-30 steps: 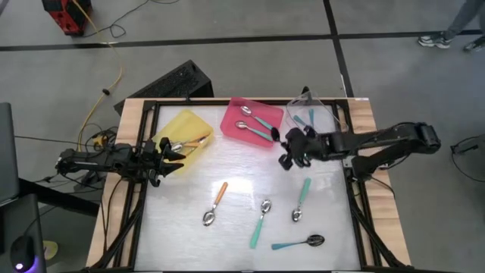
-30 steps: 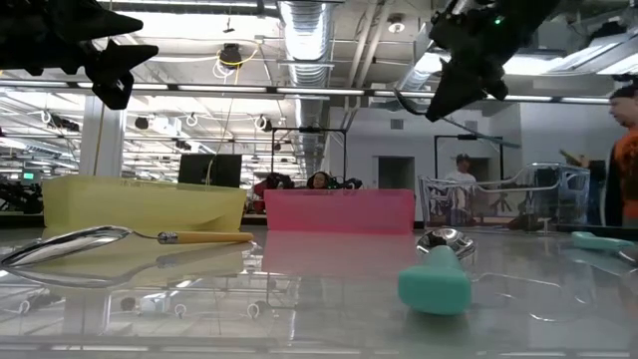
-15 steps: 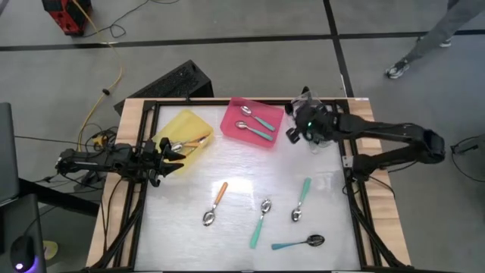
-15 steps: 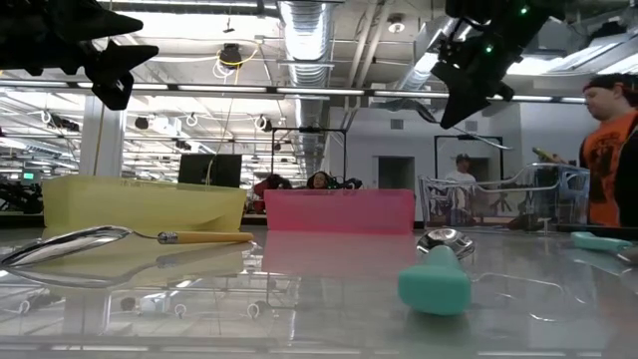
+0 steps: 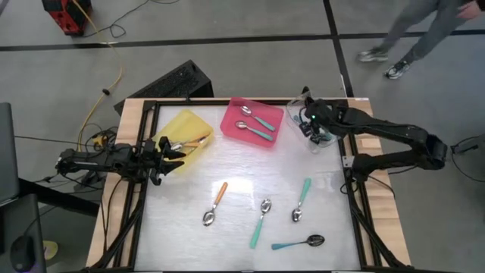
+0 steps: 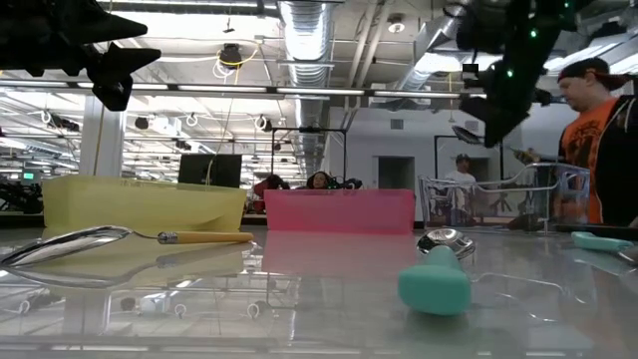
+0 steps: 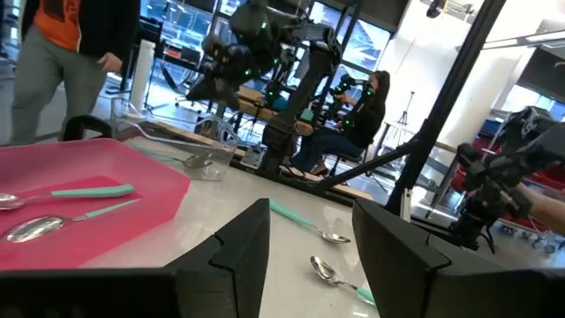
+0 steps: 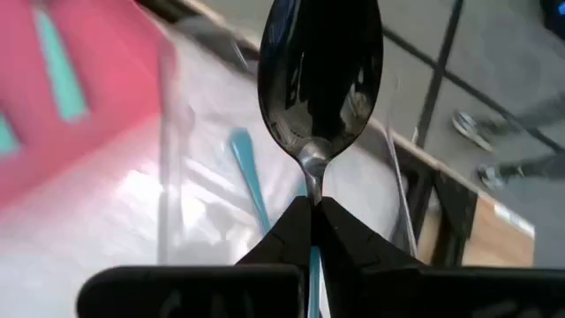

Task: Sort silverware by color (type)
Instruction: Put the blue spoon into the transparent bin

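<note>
My right gripper (image 5: pixel 308 127) hangs over the clear tray (image 5: pixel 327 114) at the table's far right corner, shut on a teal-handled spoon with a dark shiny bowl (image 8: pixel 320 71). Another teal spoon (image 8: pixel 250 172) lies in that tray. My left gripper (image 5: pixel 173 157) stands open and holds nothing, level beside the yellow tray (image 5: pixel 184 130), which holds orange-handled spoons. The pink tray (image 5: pixel 267 133) holds two teal spoons. Loose on the table lie an orange-handled spoon (image 5: pixel 216 203), two teal ones (image 5: pixel 261 221) (image 5: pixel 301 199) and a teal one with a black bowl (image 5: pixel 299 243). My right gripper pinches the spoon at its thin neck (image 8: pixel 312 181), just behind the bowl, between its two fingertips (image 8: pixel 287 225). The bowl sticks out ahead of the fingers and the teal handle runs back between them. The fingers slant downward. The spoon is lifted clear, above the clear tray.
A black frame (image 5: pixel 356 205) runs along the table's edges. A person (image 6: pixel 598 150) in an orange shirt stands behind the far right of the table. Bare table lies between the trays and the loose spoons.
My right gripper has carried the dark-bowled spoon from over the right middle of the table toward the far right corner, to above the clear tray, and has swung round on the way, staying shut. A person has walked along behind the table.
</note>
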Robot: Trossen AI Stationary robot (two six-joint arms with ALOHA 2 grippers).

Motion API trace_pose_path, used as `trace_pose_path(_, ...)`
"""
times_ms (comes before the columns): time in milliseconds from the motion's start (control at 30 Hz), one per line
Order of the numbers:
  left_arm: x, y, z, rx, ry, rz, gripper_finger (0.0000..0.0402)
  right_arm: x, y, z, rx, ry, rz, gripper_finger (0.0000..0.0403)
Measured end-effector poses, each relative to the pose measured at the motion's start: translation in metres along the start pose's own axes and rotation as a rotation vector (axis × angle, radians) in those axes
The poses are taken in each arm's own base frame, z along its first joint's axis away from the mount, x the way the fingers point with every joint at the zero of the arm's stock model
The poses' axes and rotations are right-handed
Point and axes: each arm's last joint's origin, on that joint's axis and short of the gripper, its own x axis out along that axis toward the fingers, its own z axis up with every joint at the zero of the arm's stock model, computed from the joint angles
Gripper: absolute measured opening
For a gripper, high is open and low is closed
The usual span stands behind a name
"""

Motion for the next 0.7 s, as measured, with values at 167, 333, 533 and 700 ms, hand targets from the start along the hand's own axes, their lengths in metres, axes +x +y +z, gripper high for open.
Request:
trace_pose_path(167, 0.000, 0.000, 0.000, -0.005, 0.000, 0.000, 0.0148, 0.019, 0.002, -0.021, 0.020, 0.044, -0.025, 0.0032)
trace_pose_path(333, 0.000, 0.000, 0.000, -0.008, 0.000, 0.000, 0.0148, 0.035, -0.002, -0.035, 0.055, 0.094, -0.021, 0.0032)
trace_pose_path(533, 0.000, 0.000, 0.000, -0.010, 0.000, 0.001, 0.0148, 0.047, -0.012, -0.040, 0.098, 0.126, -0.047, 0.0032)
trace_pose_path(700, 0.000, 0.000, 0.000, -0.007, 0.000, 0.001, 0.0148, 0.056, -0.020, -0.031, 0.169, 0.095, -0.007, 0.0032)
